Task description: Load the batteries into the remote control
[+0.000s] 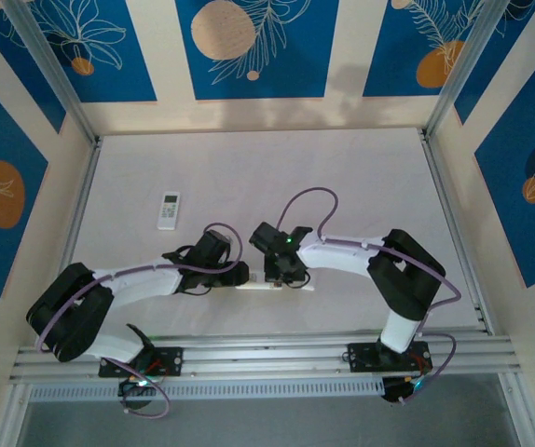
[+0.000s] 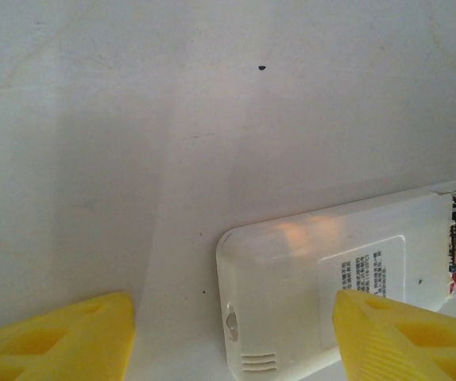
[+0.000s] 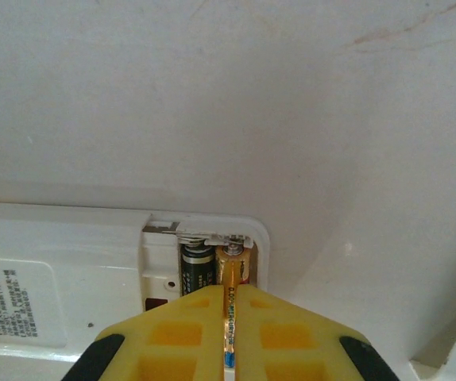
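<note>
Pinching a coppery battery (image 3: 233,274) at the remote control (image 1: 269,286) — white table (image 1: 361,177), blue leaf-print walls (image 1: 249,47).
From above: meeting over it near the table's front rail with left gripper (image 1: 240,277) and right gripper (image 1: 281,277), a second remote (image 1: 170,210) well apart. Left wrist: spreading yellow fingers (image 2: 61,337) wide, gripping nothing, hovering at the remote's labelled back. Right wrist: clamping nearly closed on that battery in the open bay — just beside a dark battery (image 3: 198,270) lying seated.

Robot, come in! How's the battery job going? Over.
Left gripper open over the remote. Right gripper shut on gold battery at the bay, beside black battery already in. Second remote well aside.
</note>
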Motion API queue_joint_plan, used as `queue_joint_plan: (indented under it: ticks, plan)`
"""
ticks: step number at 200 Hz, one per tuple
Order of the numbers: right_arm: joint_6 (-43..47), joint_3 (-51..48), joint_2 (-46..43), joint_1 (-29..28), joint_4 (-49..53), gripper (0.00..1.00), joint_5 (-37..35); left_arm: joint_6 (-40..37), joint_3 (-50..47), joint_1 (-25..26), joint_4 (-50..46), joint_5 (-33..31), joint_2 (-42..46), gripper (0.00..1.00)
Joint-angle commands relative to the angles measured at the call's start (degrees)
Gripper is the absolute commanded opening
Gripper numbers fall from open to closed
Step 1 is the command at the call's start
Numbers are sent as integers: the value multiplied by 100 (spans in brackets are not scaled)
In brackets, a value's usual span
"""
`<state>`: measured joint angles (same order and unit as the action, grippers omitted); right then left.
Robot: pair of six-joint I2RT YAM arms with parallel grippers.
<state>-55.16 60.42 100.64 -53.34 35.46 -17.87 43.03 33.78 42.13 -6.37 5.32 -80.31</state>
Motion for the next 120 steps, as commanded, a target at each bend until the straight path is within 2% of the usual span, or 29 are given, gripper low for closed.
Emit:
queue_joint_plan:
  ticks: [1,47,120]
  plan:
    - [78,-325,847,-160,283,10,1027,4,-134,68,222,230,34,67]
    - [534,365,293,53,571,14,829,-3,-126,71,189,191,50,69]
    - [595,458,-183,118,777,17,720,0,-135,73,259,215,-11,69]
